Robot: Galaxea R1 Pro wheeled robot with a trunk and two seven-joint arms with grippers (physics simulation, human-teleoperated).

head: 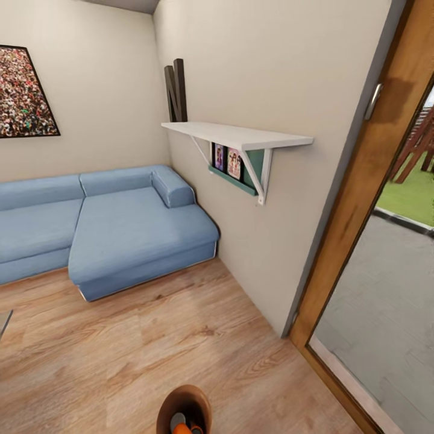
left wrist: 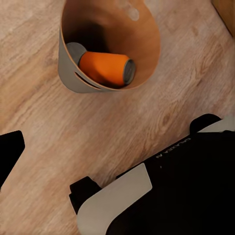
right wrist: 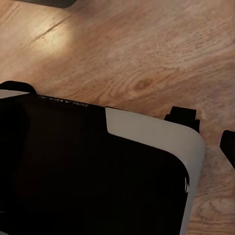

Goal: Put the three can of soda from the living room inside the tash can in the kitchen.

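**Head view: bin on the living-room floor, cans inside**

We see the tash can (head: 184, 410) standing on the wood floor near the blue sofa (head: 120, 226). From our left wrist, an orange can (left wrist: 105, 68) lies inside it, apart from us. Jaw state: open for both grippers.
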